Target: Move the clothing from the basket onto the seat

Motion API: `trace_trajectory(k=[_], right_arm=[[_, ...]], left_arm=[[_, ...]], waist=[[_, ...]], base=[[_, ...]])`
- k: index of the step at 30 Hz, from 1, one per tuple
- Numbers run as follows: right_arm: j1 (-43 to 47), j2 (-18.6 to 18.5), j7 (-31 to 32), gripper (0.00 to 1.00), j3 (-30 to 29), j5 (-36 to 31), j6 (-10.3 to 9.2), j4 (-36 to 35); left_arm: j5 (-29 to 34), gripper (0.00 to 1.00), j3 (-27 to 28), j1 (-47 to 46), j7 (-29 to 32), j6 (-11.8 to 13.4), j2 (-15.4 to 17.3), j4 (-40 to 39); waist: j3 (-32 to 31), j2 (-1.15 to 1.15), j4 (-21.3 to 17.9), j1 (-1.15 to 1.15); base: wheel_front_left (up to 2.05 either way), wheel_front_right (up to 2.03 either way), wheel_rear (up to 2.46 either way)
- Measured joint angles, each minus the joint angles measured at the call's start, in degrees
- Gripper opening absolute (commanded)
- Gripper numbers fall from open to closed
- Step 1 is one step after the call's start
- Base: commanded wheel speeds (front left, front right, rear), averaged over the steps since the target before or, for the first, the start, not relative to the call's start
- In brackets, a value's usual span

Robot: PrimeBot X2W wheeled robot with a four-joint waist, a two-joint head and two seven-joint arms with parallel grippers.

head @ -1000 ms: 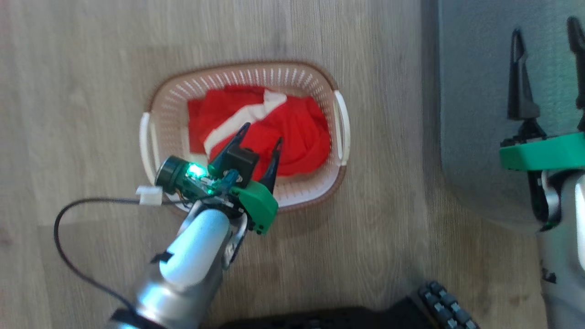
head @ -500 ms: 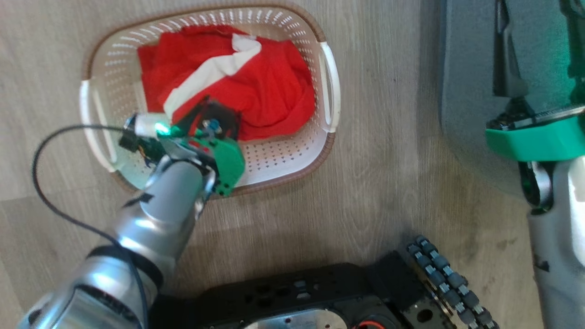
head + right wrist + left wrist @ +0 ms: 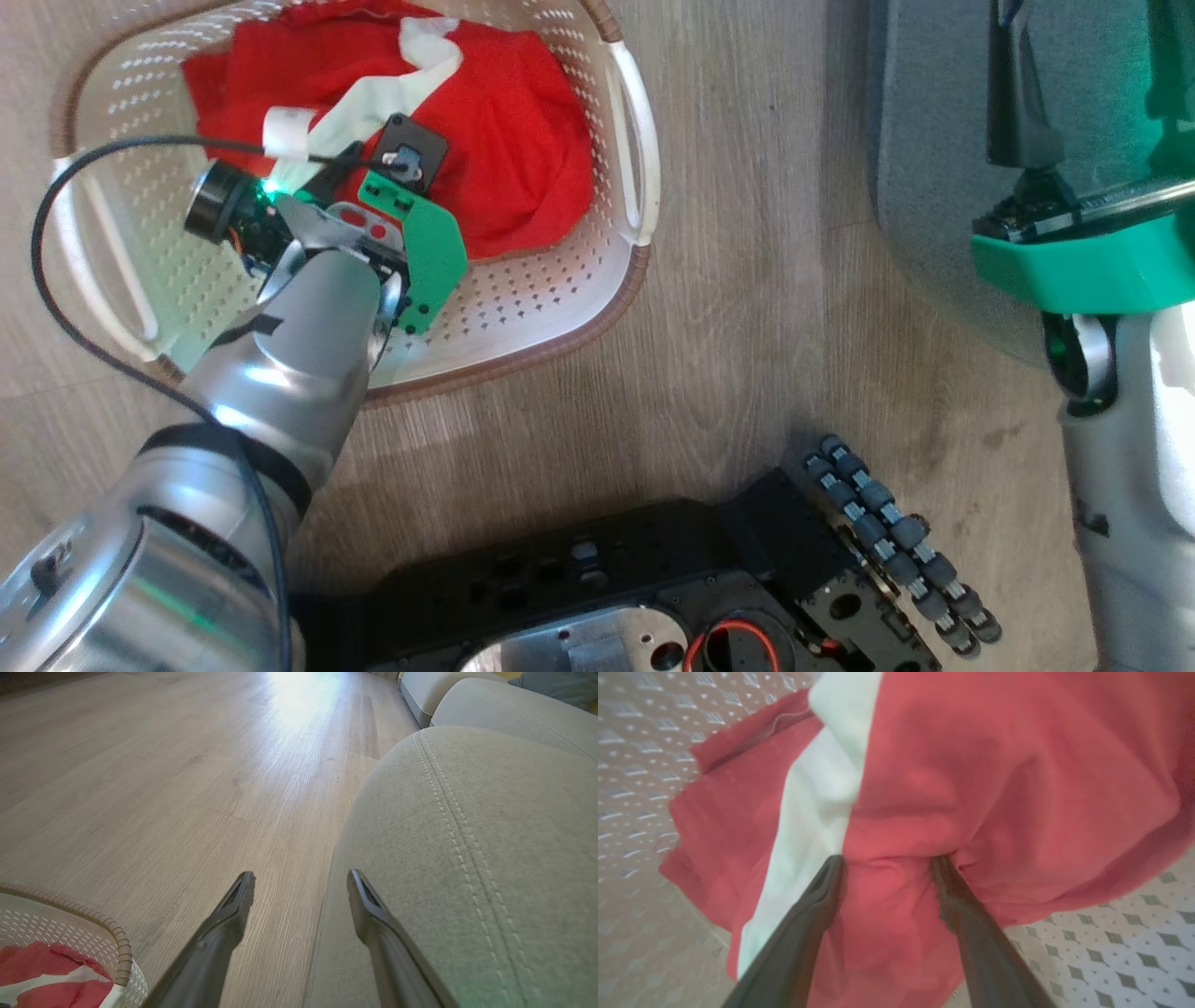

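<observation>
Head view: red garment [image 3: 523,159], white-striped, heaped inside the basket [image 3: 611,313]; left forearm [image 3: 289,345] reaching into the basket; grey seat [image 3: 934,140] right of the basket, apart.
Left wrist view: left gripper [image 3: 887,863], fingers [image 3: 808,933] spread, tips sunk into the red garment inside the basket.
Right wrist view: right gripper [image 3: 301,879], fingers spread, holding nothing, over the edge of the grey seat.

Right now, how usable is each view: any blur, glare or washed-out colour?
Left wrist view: the clothing sits very close, soft and washed to pinkish red; the basket floor is smeared. Right wrist view: strong glare on the wooden floor at the top, yet the seat stitching is crisp. Head view: mildly soft, evenly lit.
</observation>
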Motion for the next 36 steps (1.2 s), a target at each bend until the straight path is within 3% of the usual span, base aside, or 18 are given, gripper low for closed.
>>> trace_trajectory(k=[9,10,11,24,36], right_arm=[[-1.0,0.6,-0.2,1.00,1.1,0.0,0.00,-0.3],[-1.0,0.7,-0.2,1.00,1.1,-0.1,0.00,-0.3],[-1.0,0.9,-0.2,1.00,1.1,-0.1,0.00,-0.3],[-1.1,1.9,-0.2,1.00,0.7,0.3,0.00,1.8],[1.9,0.6,-0.2,1.00,1.1,-0.1,0.00,6.3]], left_arm=[[0.0,1.00,-1.9,-1.6,6.1,1.5,0.0,1.7],[0.0,0.44,-2.0,-1.7,6.6,1.4,0.0,1.8],[-0.1,0.00,-2.1,-1.9,7.2,1.4,0.0,1.9],[-2.0,0.00,-2.2,-1.1,3.9,0.3,0.2,2.7],[-8.7,0.00,-2.1,8.9,-7.4,-2.1,0.1,-2.0]], waist=[[1.3,0.00,-1.7,0.00],[1.3,0.00,-1.9,0.00],[1.3,0.00,-2.0,0.00],[-1.7,0.00,-2.1,0.00],[-14.4,0.00,2.2,0.00]], base=[[0.00,0.00,0.00],[0.00,0.00,0.00],[0.00,0.00,0.00],[0.00,0.00,0.00],[0.00,0.00,0.00]])
